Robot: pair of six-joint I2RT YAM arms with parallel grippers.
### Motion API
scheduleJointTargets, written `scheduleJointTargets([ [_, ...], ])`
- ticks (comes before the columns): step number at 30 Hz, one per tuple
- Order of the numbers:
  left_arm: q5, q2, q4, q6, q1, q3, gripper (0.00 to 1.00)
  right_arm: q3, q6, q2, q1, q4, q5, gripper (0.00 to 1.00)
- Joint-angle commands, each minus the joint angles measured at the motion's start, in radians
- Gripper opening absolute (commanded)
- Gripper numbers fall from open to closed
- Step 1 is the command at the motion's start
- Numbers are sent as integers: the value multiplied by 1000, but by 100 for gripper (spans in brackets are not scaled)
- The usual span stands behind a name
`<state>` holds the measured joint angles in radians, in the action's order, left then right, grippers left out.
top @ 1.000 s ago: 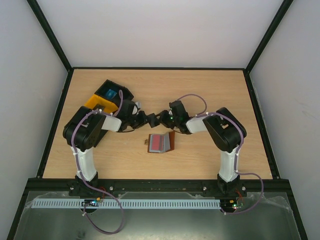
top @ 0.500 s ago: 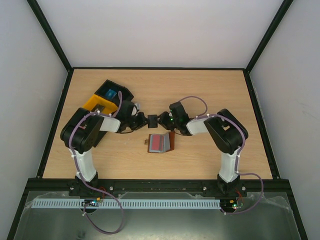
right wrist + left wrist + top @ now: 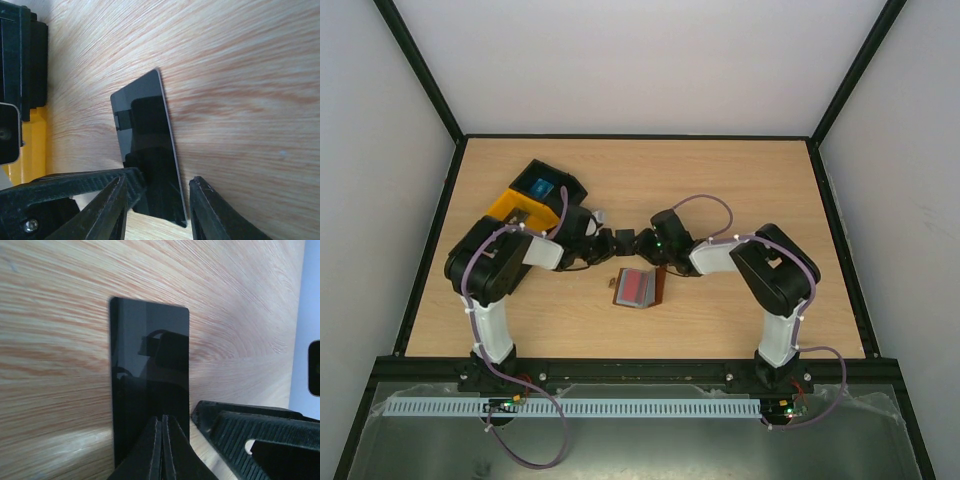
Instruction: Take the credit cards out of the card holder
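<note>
A pale wooden worktop [image 3: 750,180] floors a white-walled, black-framed enclosure, and both arms reach inward from its near edge. Nearest of the task's things is the card holder [image 3: 660,286], lying open near the middle of the worktop. The red card [image 3: 635,287] sits in its inner pocket, not yet drawn out.

Just beyond the holder's far edge the two grippers meet nose to nose. Over the past second the right arm has barely moved, and the gap between them was already small. The left has hardly shifted, and the holder has turned and shifted slightly.

The left gripper [image 3: 162,422] is pinched fully together on the near end of the dark grey card [image 3: 150,365]. That card is free of the holder and lies flat on the wood. The right gripper [image 3: 161,186] is spread, with one finger on either side of the same card's end. Whether its pads touch the plastic I cannot tell.

This reads as a hand-over or a re-grip of the grey card. I judge the task about half done: one card is out and the red one remains.

Farther back on the left, the yellow bin [image 3: 505,208] and black bin [image 3: 555,170] stand side by side, well apart from the holder.
</note>
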<state>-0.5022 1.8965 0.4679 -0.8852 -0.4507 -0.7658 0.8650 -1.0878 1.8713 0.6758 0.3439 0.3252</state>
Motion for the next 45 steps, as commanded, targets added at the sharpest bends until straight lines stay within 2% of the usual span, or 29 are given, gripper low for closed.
scheduleJointTargets([
  [1,-2,66,-84,-33,-16,50,3,-34,-77,25,25,2,-16,36],
  [7,-28,88,-32,-62,-17,73,3,-109,-226,41,25,242,51,36],
  [9,-40,83,-19,-70,-17,78,3,-116,-232,45,25,275,57,36],
  [12,-26,49,-86,-28,5,42,3,-101,-178,20,24,183,-3,36],
  [17,55,-21,-240,73,84,-53,15,-117,-158,-28,22,126,-34,37],
  [21,108,-9,-325,132,93,-129,19,-96,-148,-19,22,84,-56,37],
  [28,80,32,-285,121,91,-113,20,-21,-92,9,22,11,-131,37],
  [36,44,78,-211,49,11,-65,18,-75,-63,-53,-4,17,-170,37],
  [41,3,36,-146,-26,-69,-21,18,-123,-32,-106,-42,28,-165,37],
  [45,40,-51,-236,7,-66,-53,20,-148,14,-134,-69,72,-120,37],
])
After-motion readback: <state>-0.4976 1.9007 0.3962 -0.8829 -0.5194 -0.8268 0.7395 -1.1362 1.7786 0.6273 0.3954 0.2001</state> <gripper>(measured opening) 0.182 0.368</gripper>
